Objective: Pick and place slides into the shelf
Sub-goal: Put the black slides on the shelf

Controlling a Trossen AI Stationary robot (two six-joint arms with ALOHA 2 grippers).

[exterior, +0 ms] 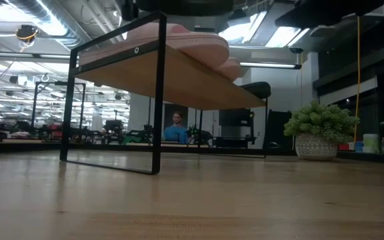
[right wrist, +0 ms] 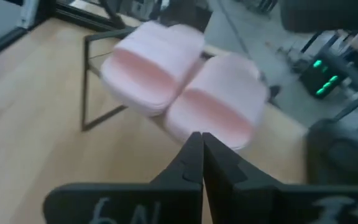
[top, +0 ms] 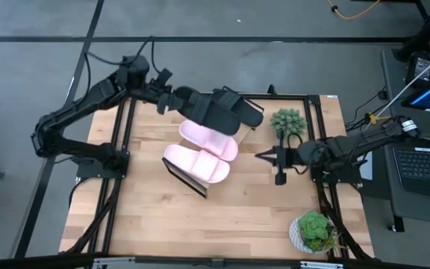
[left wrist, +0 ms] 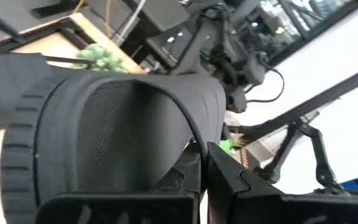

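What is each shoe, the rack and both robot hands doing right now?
Pink slides: lying side by side on the shelf.
Black slide: held up in the air by the left gripper.
Shelf: standing on the table, slanted.
Left gripper: shut on the black slide.
Right gripper: shut, empty, beside the shelf.

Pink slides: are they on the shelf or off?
On. Both pink slides lie side by side on the shelf.
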